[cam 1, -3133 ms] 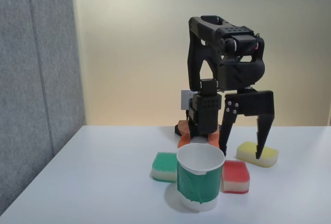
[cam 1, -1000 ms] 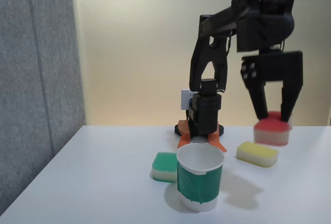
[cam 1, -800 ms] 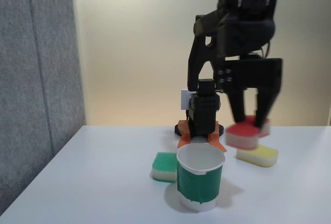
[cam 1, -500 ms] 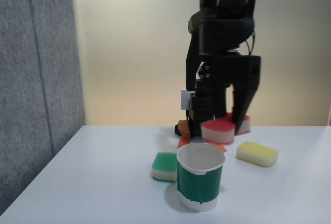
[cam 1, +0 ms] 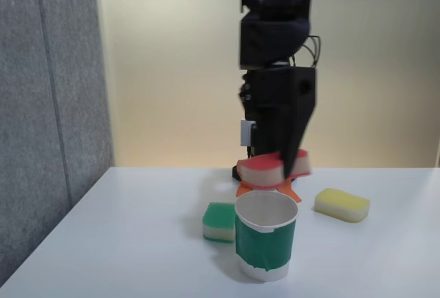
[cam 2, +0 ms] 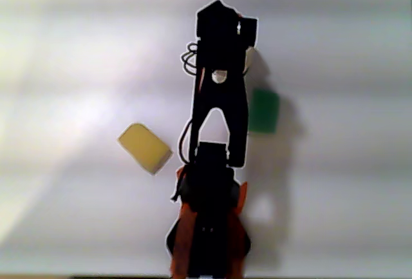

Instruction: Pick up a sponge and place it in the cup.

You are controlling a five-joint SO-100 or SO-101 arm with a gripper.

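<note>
Cup (cam 1: 267, 237): nearest on tabletop (cam 1: 137, 243), mouth open. Sponge (cam 1: 264, 169): red-topped, clamped in gripper (cam 1: 278, 168) just above and behind the rim. Advice: centre it over the mouth, lower, then release.

Sponge (cam 1: 265, 169) seemingly just above cup (cam 1: 266, 236)

A white table (cam 1: 124, 243) carries the cup (cam 1: 266, 236), a green-topped sponge (cam 1: 220, 221), a yellow sponge (cam 1: 342, 204) and the arm's orange base (cam 2: 206, 240).
</note>
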